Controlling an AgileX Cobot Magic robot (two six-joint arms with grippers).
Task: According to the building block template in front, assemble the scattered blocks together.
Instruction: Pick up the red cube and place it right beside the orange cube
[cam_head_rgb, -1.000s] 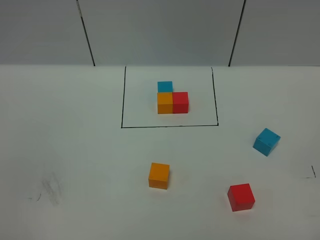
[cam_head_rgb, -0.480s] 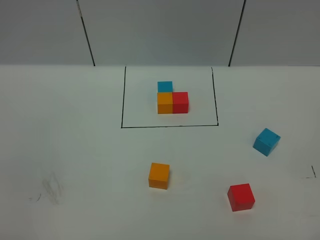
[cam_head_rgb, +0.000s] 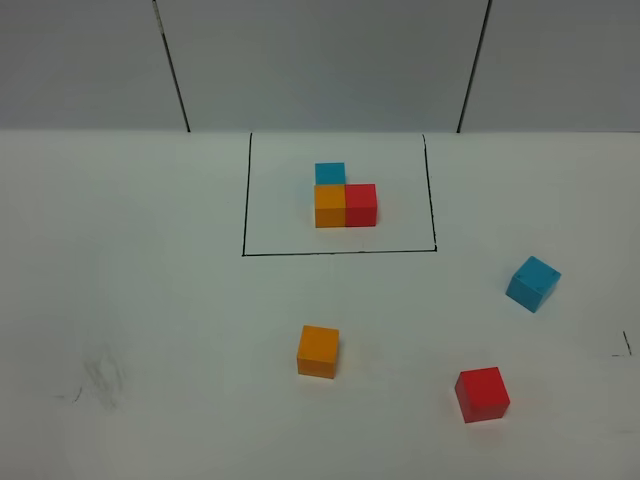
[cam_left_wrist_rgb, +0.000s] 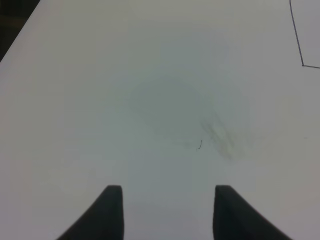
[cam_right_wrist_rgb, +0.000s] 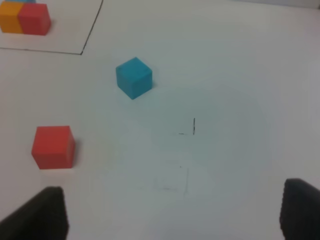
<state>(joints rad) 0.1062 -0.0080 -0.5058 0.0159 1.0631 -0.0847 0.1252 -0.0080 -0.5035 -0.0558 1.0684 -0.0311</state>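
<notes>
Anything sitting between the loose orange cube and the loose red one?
Nothing. In the exterior high view, the stretch of white table between the loose orange cube and the loose red cube is bare.

The building block template (cam_head_rgb: 345, 200) sits toward the back of the bench (cam_head_rgb: 150, 300), inside a thin black rectangle (cam_head_rgb: 340, 253): 3 small cubes joined flat in an L; orange at the corner, blue touching its far side, red touching its right side (as the high cam sees it). Scattered blocks lie outside the frame, all well apart, each flat on the bench; orange cube (cam_head_rgb: 318, 351) in front of the frame, approx. square to it; red cube (cam_head_rgb: 482, 394) at front right, slightly turned; light-blue cube (cam_head_rgb: 532, 283) further right, turned corner-on.
</notes>
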